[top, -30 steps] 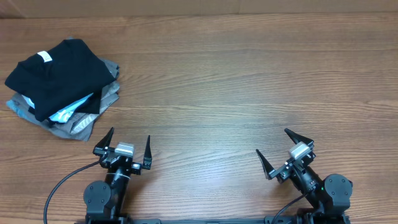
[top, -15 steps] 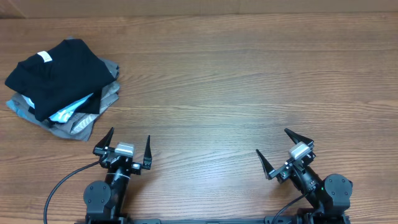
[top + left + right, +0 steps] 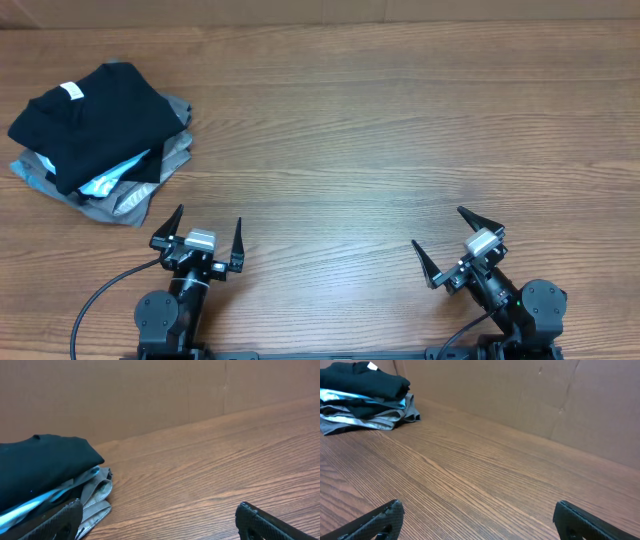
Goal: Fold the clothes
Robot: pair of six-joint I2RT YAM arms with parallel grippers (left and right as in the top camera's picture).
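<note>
Clothes [image 3: 60, 170] lay in a pile on the wooden worktop [image 3: 380, 130]. The black T-shirt [image 3: 95, 115] sat on top of the pile, with its small white label [image 3: 70, 92] showing. A light-blue tee [image 3: 105, 181] and some grey clothes [image 3: 135, 200] peeked out from under the black T-shirt. The left hand [image 3: 208, 215] was near the black T-shirt, toward the front and a bit to its right, fingers spread wide and holding nothing. The right hand [image 3: 437, 226] was far to the right of the black T-shirt, also spread wide and empty.
</note>
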